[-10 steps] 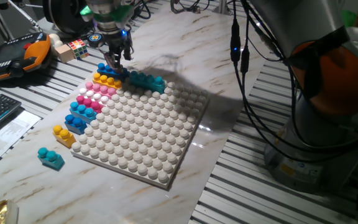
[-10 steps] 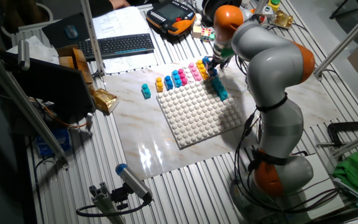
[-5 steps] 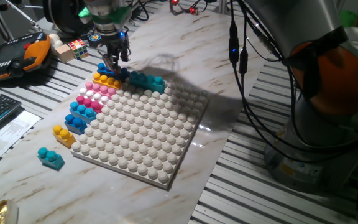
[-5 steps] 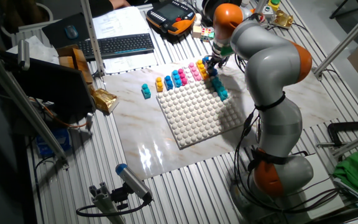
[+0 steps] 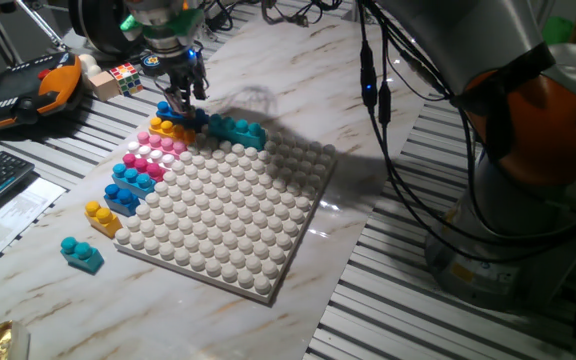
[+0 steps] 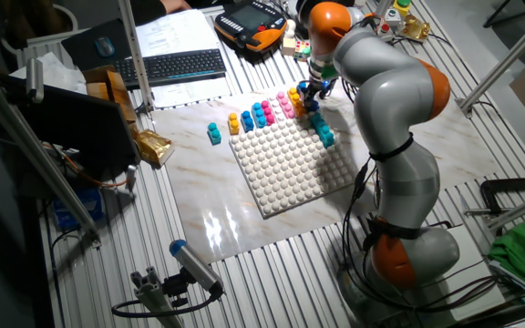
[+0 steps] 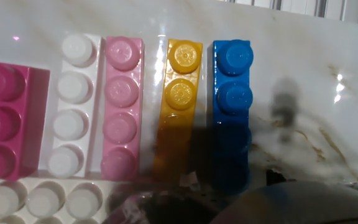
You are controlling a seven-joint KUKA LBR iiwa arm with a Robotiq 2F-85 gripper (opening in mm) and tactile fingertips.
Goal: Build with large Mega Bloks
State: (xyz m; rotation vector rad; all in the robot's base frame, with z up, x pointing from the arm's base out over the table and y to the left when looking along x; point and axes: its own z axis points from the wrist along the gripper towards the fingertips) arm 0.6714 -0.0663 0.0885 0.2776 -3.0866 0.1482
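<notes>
Blue plastic studded brick (image 7: pixel 232 112) lies lengthwise directly under the hand (image 5: pixel 180 98); fingers are partly open.

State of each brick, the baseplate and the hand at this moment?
hand: above the blue brick, partly open
blue brick: flat on the table, studs up, not held
yellow-orange brick: flat beside the blue one
light pink brick: flat beside a baseplate row
teal brick: at the baseplate's corner
white baseplate: flat on the table
</notes>
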